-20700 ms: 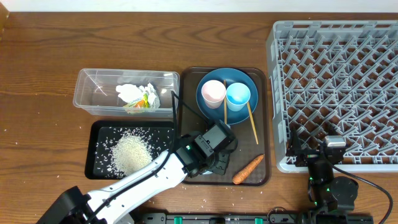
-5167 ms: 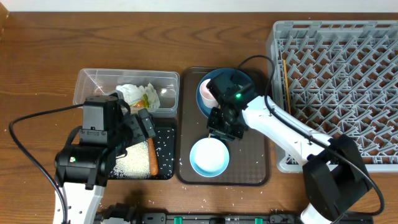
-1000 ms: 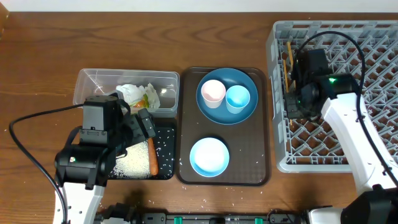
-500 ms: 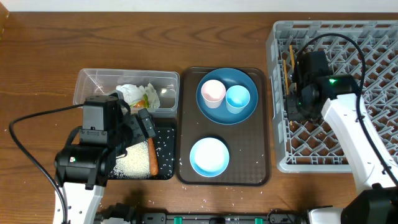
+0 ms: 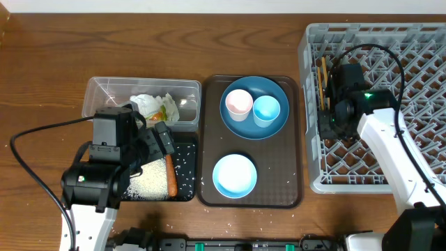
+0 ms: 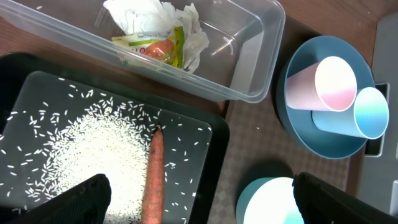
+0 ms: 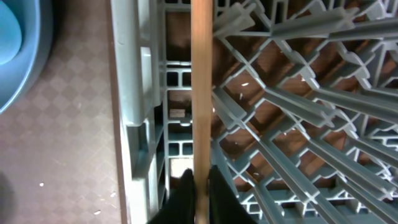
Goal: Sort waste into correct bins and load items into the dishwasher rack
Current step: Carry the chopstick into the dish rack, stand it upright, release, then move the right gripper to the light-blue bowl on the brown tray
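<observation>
My right gripper (image 7: 200, 186) is shut on a thin wooden chopstick (image 7: 201, 87), just inside the left wall of the grey dishwasher rack (image 5: 390, 70). From overhead the chopstick (image 5: 322, 73) lies along that wall. My left gripper (image 6: 199, 204) hangs open over the black tray (image 6: 214, 130), which holds rice (image 6: 93, 149) and the carrot (image 6: 153, 180). Crumpled paper with a green-yellow wrapper (image 5: 155, 106) lies in the clear tub (image 5: 104, 97). The pink cup (image 5: 239, 103) and light-blue cup (image 5: 265, 109) stand on the blue plate (image 5: 275, 127). The light-blue bowl (image 5: 234, 175) sits below them.
The plate and bowl rest on a brown serving tray (image 5: 289, 174) between the bins and the rack. A few stray rice grains (image 5: 221, 226) lie on the wooden table near its front edge. Black cables (image 5: 35, 136) loop beside both arms.
My right gripper has slid slightly toward the near side along the rack's left wall, still holding the chopstick. The left arm has not moved in the last few seconds.
</observation>
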